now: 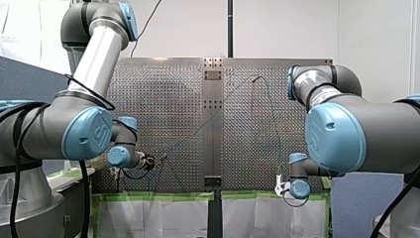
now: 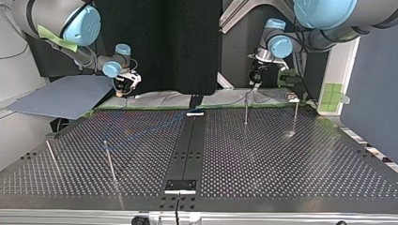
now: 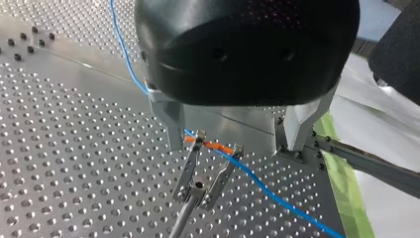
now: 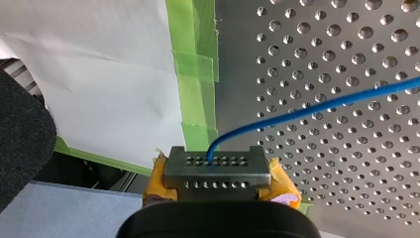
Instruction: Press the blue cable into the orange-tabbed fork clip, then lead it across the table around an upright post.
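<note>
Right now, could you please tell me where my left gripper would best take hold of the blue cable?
Probably the straight stretch of blue cable just beyond the fork clip, from above, with the left gripper set across its run: it seems raised off the table there, and the open gripper straddles it.

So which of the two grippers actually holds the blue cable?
My right gripper, with yellow pads: the thin blue cable is pinched in it. My left gripper is open, straddling the orange-tabbed metal fork clip.
</note>
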Motion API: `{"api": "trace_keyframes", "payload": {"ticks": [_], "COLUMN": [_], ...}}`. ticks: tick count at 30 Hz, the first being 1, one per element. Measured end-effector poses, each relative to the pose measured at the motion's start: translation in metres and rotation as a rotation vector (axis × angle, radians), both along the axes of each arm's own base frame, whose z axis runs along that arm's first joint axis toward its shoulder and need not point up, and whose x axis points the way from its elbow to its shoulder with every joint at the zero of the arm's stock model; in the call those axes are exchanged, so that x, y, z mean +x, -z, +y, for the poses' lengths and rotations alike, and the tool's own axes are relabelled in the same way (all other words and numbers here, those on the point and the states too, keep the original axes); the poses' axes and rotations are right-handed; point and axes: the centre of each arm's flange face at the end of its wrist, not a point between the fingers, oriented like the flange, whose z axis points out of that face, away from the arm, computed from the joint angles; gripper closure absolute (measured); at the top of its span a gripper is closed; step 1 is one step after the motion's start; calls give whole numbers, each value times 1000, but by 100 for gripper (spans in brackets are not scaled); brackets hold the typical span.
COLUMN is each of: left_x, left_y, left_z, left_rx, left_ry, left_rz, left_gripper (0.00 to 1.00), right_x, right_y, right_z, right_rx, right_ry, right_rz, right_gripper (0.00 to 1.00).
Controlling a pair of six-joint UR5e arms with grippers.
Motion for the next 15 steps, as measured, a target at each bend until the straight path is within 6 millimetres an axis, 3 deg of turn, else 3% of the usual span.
{"api": "trace_keyframes", "payload": {"ticks": [15], "left_x": [-3], "left_y": [-2], "left_z": [-16], "left_rx": [-19], "left_ry": [106], "left_rz": [-8], "left_gripper": [0], "right_x": [0], "right_y": [0], "right_z": [0], "right_rx": [-1], "right_ry": [0], "right_rz": [1], "right_gripper": [99]}}
